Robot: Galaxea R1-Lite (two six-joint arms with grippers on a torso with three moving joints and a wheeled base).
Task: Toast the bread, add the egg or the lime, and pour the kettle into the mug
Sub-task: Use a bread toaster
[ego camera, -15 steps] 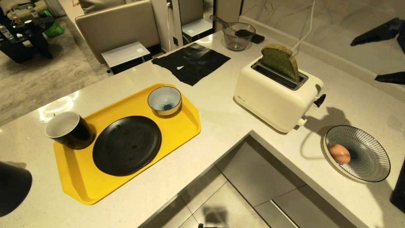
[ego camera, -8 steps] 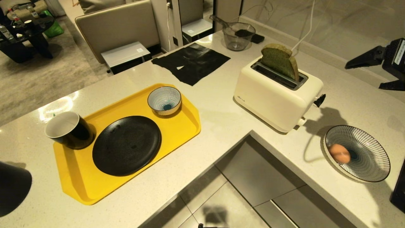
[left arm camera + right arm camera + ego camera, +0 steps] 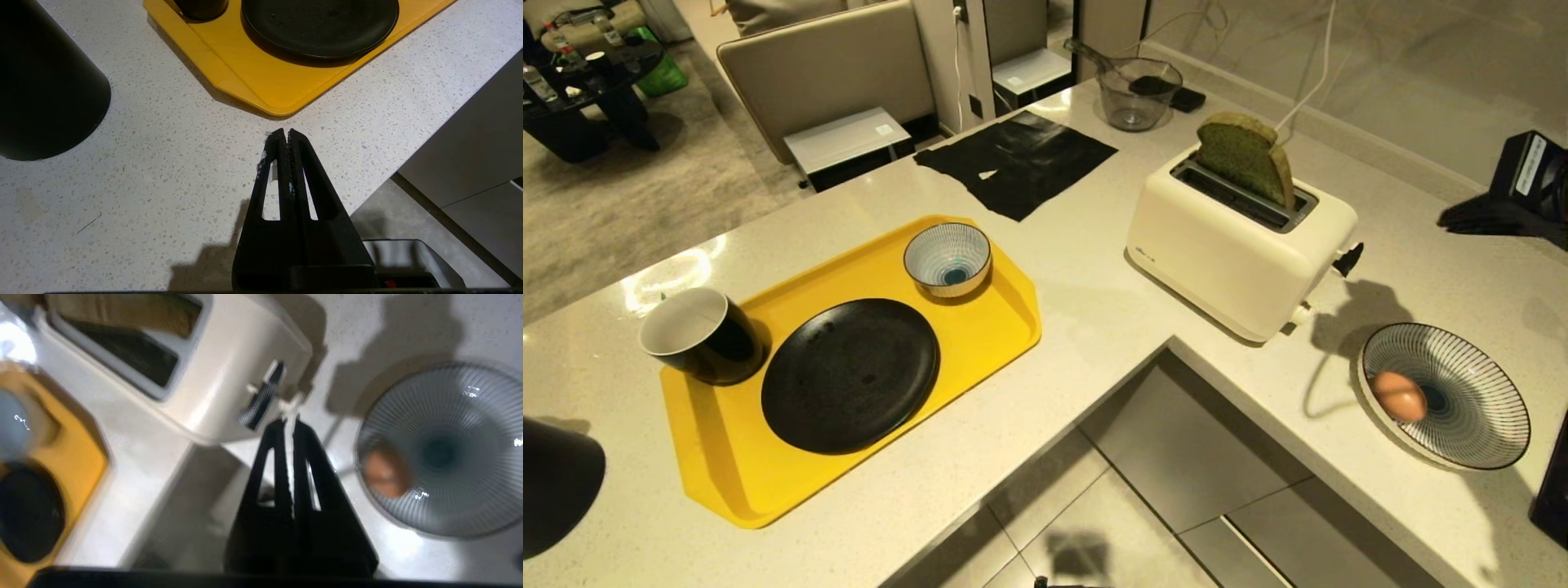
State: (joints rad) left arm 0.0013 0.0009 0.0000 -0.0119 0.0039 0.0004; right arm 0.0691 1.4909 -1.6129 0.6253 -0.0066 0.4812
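The bread (image 3: 1245,159) stands tilted in a slot of the cream toaster (image 3: 1233,249), most of it above the top. The toaster's black lever (image 3: 1347,260) is up. My right gripper (image 3: 1444,220) hovers shut and empty to the right of the toaster, above the counter; its wrist view shows the tips (image 3: 289,424) near the lever (image 3: 265,396). An egg (image 3: 1398,395) lies in the striped dish (image 3: 1486,425). The mug (image 3: 698,335) sits at the yellow tray's (image 3: 1005,318) left corner. The kettle (image 3: 556,482) is at the near left. My left gripper (image 3: 284,132) is parked shut. No lime is in view.
On the tray are a black plate (image 3: 849,374) and a small striped bowl (image 3: 947,259). A black mat (image 3: 1017,159) and a glass jug (image 3: 1137,94) lie farther back. The counter is L-shaped, with floor in the inner corner (image 3: 1143,490).
The right gripper went from wide open to shut and came down and in towards the toaster's lever end. Nothing on the counter moved.
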